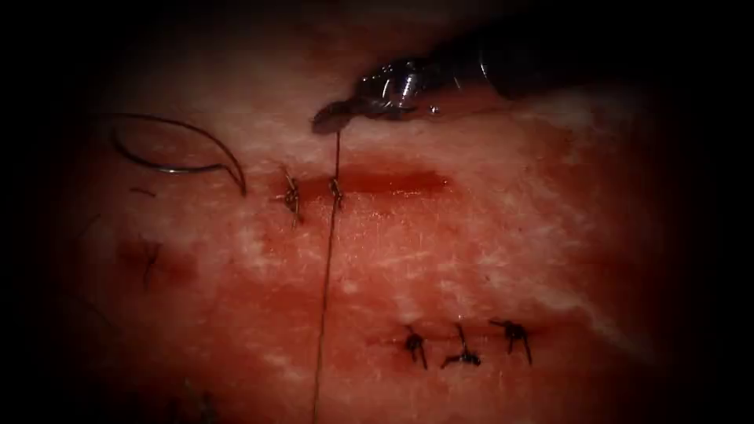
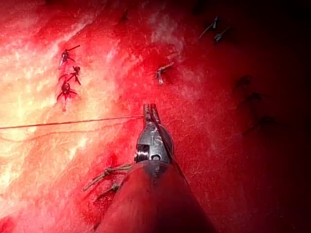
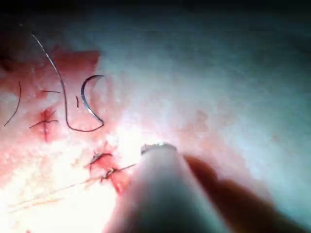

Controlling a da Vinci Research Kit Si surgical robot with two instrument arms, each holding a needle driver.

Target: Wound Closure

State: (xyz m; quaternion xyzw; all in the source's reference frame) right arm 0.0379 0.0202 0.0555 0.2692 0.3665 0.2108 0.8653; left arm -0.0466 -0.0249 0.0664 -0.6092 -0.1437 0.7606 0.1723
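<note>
My right tool (image 1: 330, 119) reaches in from the upper right, its jaws shut on the thread (image 1: 326, 283) just above the cut (image 1: 393, 182). The thread runs taut from those jaws down through a knot (image 1: 336, 188) at the cut's left part and on past the lower edge. In the left wrist view my left tool (image 2: 150, 109) is shut on a taut strand of thread (image 2: 73, 121). The curved needle (image 1: 169, 169) lies loose on the tissue left of the cut, held by neither tool and not in the tissue. The needle (image 3: 83, 97) is also in the right wrist view.
A tied stitch (image 1: 291, 195) sits just left of the knot. Three knotted stitches (image 1: 462, 345) lie in a row on a lower closed line, also seen as a group of stitches (image 2: 65, 80). Red fluid pools in the open stretch of the cut.
</note>
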